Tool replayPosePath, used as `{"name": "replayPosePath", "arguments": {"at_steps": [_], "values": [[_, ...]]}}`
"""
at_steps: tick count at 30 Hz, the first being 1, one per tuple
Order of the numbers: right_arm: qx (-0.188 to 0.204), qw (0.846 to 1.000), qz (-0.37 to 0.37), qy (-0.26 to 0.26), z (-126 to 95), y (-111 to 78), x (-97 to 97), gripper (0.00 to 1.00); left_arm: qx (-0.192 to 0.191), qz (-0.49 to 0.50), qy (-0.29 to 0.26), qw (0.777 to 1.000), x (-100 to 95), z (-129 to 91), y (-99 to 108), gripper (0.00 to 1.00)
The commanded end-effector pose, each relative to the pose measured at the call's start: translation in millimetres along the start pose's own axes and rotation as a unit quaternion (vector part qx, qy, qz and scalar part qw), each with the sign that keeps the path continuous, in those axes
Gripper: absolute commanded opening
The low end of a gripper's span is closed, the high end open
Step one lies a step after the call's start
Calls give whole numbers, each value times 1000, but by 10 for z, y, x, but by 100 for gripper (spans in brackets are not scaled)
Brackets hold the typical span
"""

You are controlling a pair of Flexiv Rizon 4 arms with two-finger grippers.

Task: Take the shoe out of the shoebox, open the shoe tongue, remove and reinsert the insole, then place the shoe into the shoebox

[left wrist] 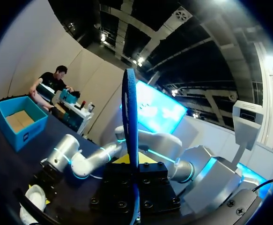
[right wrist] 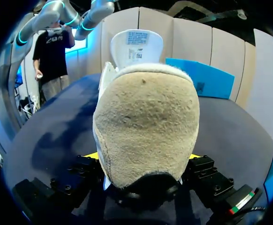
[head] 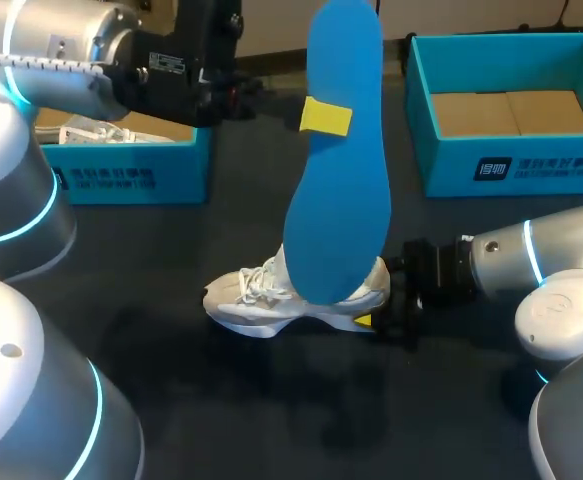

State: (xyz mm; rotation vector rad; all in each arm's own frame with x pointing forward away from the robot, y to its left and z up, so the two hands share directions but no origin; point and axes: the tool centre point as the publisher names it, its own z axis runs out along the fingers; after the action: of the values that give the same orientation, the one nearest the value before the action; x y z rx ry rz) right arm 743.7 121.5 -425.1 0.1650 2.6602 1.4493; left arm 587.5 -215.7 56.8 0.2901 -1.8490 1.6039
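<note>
A large blue insole hangs upright above the table, pinched near its upper half by my left gripper, whose yellow tip shows on its face. In the left wrist view the insole stands edge-on between the shut fingers of that gripper. Below it a white shoe rests on the dark table, toe to the left. At its heel my right gripper has one finger on either side. The right wrist view shows the tan heel filling the gap between the yellow tips, tongue raised beyond.
A teal shoebox with white contents sits at the back left under my left arm. A second teal box with a cardboard floor stands at the back right. The dark tabletop lies in front of the shoe.
</note>
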Motion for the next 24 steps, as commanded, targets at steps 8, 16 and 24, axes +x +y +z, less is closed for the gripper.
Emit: {"name": "replayPosePath", "arguments": {"at_steps": [8,16,24], "values": [[1,1000,0,-1,21,-1,6,0,19,-22,2,1000,46,122,84,0],[1,1000,0,-1,21,-1,6,0,39,-30,7,999,62,181,90,0],[1,1000,0,-1,21,-1,6,0,39,-30,7,999,62,181,90,0]]}}
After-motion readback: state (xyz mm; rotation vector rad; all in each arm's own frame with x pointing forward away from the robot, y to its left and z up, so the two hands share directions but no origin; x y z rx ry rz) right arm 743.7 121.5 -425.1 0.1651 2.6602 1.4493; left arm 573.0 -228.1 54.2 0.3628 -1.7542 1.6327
